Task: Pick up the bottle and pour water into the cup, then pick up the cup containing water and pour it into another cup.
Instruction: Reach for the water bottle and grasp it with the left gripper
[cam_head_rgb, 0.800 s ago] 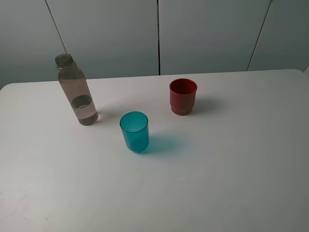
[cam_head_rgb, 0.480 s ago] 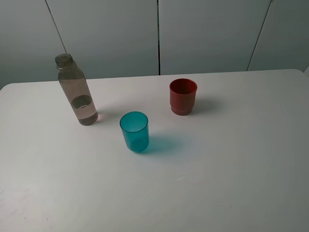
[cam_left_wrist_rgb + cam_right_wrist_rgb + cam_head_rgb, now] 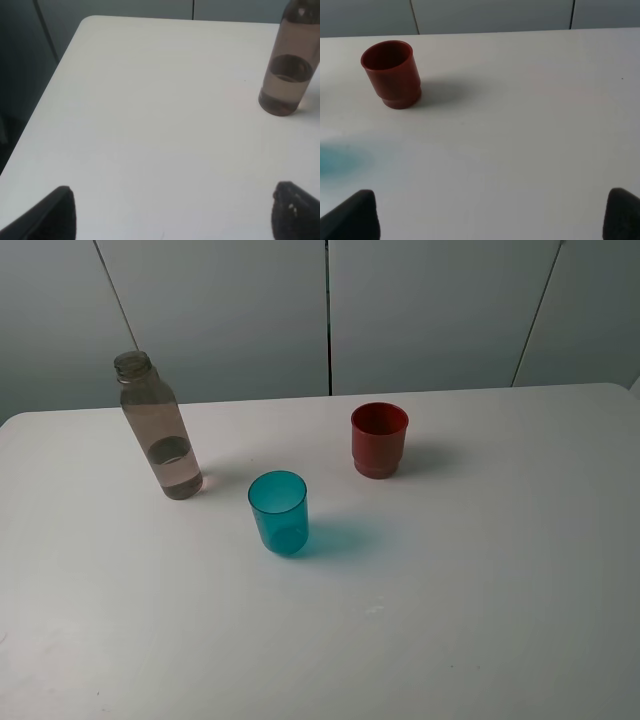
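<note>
Looks like a bare lab or test room: a plain white desk (image 3: 480,620) with rounded corners stands before flat grey wall panels (image 3: 420,310) split by dark seams.

Soft light from the left; the teal cup (image 3: 278,512) casts a tinted shadow; wrist views sharp.

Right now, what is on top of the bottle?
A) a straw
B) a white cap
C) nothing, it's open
C: the bottle ends in a bare threaded neck, with no cap and nothing sticking out of it.
</note>
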`<state>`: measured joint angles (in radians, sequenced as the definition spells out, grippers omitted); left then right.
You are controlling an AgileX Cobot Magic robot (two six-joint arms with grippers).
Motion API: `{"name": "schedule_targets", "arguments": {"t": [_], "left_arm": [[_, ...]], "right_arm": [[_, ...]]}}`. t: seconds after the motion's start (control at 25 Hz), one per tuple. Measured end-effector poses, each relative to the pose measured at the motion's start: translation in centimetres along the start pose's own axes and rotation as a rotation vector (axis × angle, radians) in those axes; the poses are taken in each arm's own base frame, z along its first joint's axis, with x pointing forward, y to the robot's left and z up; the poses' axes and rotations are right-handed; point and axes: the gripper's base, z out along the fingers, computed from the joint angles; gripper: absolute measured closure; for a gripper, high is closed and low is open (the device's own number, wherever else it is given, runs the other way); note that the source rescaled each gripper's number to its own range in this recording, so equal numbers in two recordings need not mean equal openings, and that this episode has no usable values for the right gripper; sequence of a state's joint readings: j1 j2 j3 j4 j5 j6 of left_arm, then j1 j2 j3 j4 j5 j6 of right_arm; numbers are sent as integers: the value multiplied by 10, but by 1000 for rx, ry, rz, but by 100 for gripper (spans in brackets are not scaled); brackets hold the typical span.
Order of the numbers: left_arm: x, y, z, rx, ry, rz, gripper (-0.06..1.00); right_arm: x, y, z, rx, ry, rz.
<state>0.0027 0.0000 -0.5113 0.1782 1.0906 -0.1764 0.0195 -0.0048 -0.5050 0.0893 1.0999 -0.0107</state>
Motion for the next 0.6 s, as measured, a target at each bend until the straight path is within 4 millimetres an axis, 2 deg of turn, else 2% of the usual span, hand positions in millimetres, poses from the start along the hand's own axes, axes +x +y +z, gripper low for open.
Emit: {"name": "schedule_targets", "arguments": {"t": [0.6], "left_arm": [[0, 0, 0, 0, 0, 0, -6]], "right_arm": [[0, 0, 0, 0, 0, 0]]}}
